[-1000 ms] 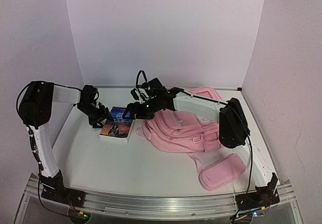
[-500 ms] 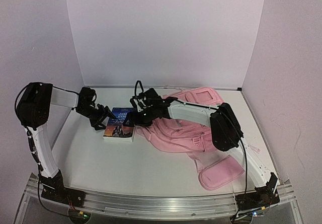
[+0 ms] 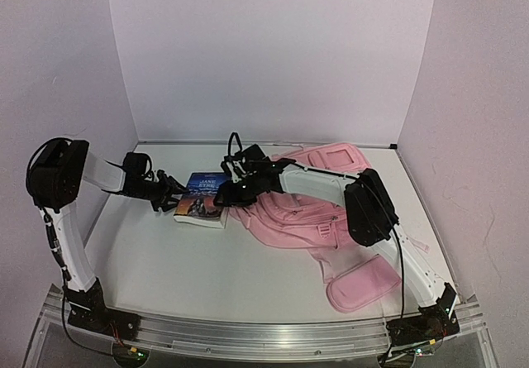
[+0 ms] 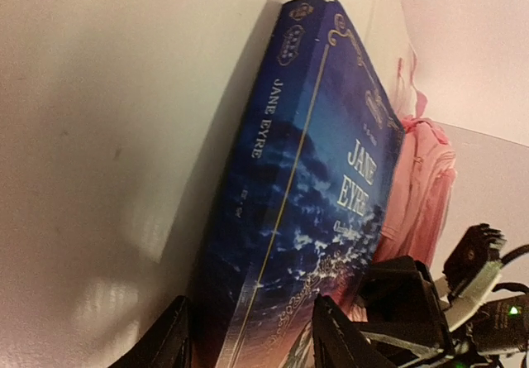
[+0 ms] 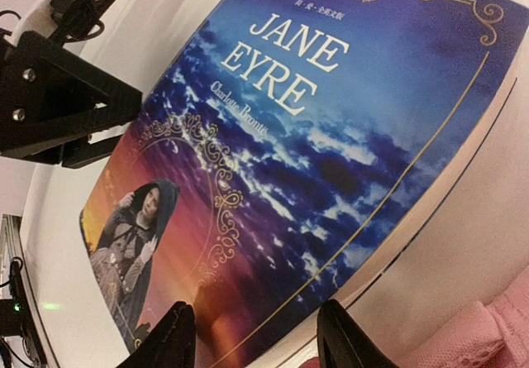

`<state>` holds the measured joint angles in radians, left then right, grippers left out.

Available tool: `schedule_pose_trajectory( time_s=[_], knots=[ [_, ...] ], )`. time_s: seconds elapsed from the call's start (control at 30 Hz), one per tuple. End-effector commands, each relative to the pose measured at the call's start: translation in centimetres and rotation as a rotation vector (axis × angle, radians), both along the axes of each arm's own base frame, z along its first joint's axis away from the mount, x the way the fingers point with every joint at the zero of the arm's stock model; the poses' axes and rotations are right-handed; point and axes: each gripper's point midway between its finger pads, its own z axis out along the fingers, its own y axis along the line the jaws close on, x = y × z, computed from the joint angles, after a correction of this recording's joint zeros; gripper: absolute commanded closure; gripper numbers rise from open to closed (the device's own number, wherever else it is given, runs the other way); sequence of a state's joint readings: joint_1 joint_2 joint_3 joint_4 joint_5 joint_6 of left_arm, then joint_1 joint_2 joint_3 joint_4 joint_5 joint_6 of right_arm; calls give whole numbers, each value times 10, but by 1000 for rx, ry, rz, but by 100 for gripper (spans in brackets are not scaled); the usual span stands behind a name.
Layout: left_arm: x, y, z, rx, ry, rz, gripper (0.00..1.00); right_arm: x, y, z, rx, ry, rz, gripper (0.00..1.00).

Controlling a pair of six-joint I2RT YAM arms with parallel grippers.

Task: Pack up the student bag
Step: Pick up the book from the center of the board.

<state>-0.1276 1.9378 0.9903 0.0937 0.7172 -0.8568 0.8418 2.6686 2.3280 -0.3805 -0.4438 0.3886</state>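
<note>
I hold the left hand [image 4: 248, 332] and right hand [image 5: 256, 331] open around the book [image 3: 201, 199] — flanking it to lift it into the student bag [image 3: 291, 223].

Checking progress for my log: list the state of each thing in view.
book, closed, cover up, on table
student bag, lying slumped right of book
bag strap, lying flat on table
left tool, fingers straddling book's edge, grip unclear
right tool, open over book's cover
</note>
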Motion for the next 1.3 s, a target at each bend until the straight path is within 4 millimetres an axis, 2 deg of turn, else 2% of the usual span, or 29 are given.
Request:
schedule_pose_trajectory(
  time_s=[0.0,0.13,0.33,0.5,0.63,0.7,0.77,0.83,0.9,0.97,1.07,1.13,1.2,1.27],
  knots=[
    [-38,-81,117,-343,-267,-366,53,-40,9,-53,-37,86,119,52],
    [-46,-84,111,-406,-267,-377,55,-40,8,-51,-39,78,128,53],
    [-37,-85,75,-401,-162,-330,43,-44,5,-50,-48,74,143,60],
    [-37,-99,75,-425,-145,-384,31,-45,5,-49,-47,70,151,63],
    [-39,-104,80,-414,-163,-411,43,-43,5,-48,-47,62,152,63],
    [-38,-103,83,-397,-175,-400,55,-43,6,-43,-42,52,157,63],
    [-36,-99,85,-366,-193,-370,66,-42,8,-30,-26,34,165,61],
    [-34,-94,87,-322,-204,-334,78,-38,12,-8,0,-2,169,56],
    [-32,-88,88,-263,-211,-301,91,-32,15,23,28,-57,166,50],
    [-31,-82,95,-223,-219,-272,98,-25,15,58,48,-136,157,42],
    [-26,-69,103,-172,-229,-211,100,-14,4,100,31,-253,114,32],
    [-23,-62,110,-131,-238,-175,100,-10,-11,115,-19,-319,80,27],
    [-22,-58,117,-104,-252,-154,100,-3,-32,122,-101,-384,32,25],
    [-20,-55,125,-89,-268,-137,100,1,-54,117,-202,-423,-1,22]
  ],
)
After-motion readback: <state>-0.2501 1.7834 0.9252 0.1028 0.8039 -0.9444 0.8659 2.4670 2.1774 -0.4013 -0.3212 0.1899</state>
